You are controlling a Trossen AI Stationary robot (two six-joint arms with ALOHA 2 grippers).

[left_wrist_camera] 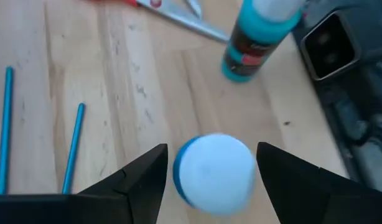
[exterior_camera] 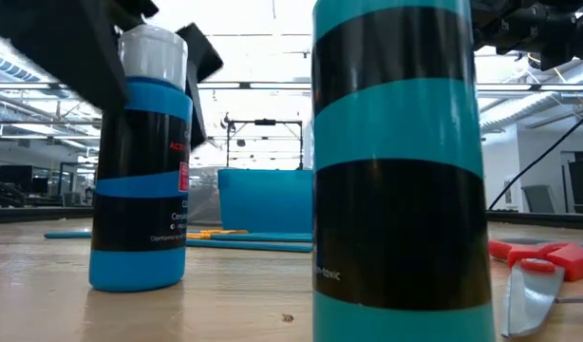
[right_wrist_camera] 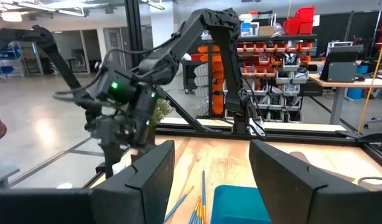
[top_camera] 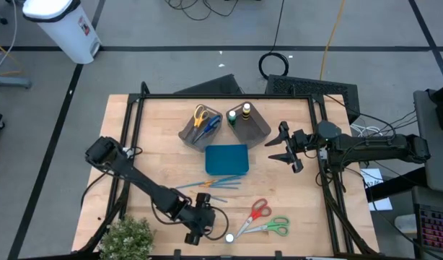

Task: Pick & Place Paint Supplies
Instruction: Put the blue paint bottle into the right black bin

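Observation:
A paint bottle with a white cap and blue body stands upright on the table near its front edge. My left gripper is open and comes down on it at a slant, one finger close on each side of the cap. In the high view the gripper hides this bottle. A second blue bottle stands just to its right, close to the low camera. My right gripper waits open, raised over the table's right part.
Red scissors and green scissors lie right of the bottles. Blue and orange brushes lie in front of the teal tray. Two grey-brown bins stand behind it. A small plant stands at the front left corner.

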